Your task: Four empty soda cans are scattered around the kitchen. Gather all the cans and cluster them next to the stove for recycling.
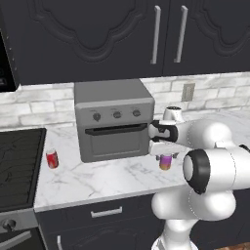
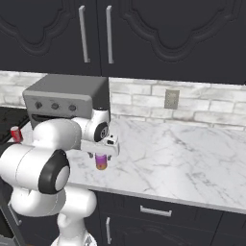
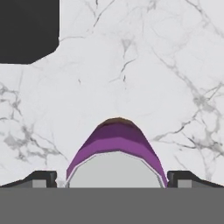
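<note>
Purple-pink soda can [image 1: 165, 161] upright on marble counter; red can [image 1: 52, 158] upright beside stove [image 1: 17, 166].

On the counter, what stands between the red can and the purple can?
The grey toaster oven stands between them, set a little further back. The red can is at its stove side and the purple can at its other side, under the open gripper. The left base view shows it.

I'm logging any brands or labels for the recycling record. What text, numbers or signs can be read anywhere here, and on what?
No readable text.
Purple can: purple and orange bands, no lettering.
Red can: pale marks, too small to read.
Toaster oven: three knobs, no legible markings.
Wall outlet: blank plate.
</note>
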Controlling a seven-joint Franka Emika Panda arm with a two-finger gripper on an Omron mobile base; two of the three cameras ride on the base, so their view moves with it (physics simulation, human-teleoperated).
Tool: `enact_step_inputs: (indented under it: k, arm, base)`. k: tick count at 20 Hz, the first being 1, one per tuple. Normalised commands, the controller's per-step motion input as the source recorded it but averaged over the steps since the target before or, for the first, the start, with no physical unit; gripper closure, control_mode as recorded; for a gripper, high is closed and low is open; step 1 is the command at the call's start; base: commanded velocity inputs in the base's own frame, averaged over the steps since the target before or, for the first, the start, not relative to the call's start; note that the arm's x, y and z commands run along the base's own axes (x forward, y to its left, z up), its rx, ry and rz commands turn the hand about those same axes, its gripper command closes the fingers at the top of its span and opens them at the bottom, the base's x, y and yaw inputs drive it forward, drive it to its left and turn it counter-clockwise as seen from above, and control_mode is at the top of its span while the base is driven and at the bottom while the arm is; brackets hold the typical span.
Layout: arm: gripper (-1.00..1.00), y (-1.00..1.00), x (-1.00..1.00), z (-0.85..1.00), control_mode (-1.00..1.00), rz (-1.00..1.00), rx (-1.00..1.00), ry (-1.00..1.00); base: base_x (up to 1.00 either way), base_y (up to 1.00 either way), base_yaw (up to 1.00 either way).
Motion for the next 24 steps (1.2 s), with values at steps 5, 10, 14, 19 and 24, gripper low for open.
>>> enact_step_inputs:
  k: [5,10,14,19,24]
  arm:
    - [-1.0,0.0,0.0,-0.13,-1.0,0.0,0.0,0.0]
    - [1.0,0.0,0.0,-0.11,-1.0,0.0,0.0,0.0]
    - [1.0,0.0,0.0,0.0,-1.0,0.0,0.0,0.0]
    - [1.0,0.0,0.0,0.0,-1.0,0.0,0.0,0.0]
    - [1.0,0.0,-0.07,0.22,-1.0,0.0,0.0,-0.06]
  base:
    - [0.0,0.0,0.0]
    - [0.0,0.0,0.0]
    - [0.0,0.0,0.0]
    - [0.0,0.0,0.0]
    - [0.0,0.0,0.0]
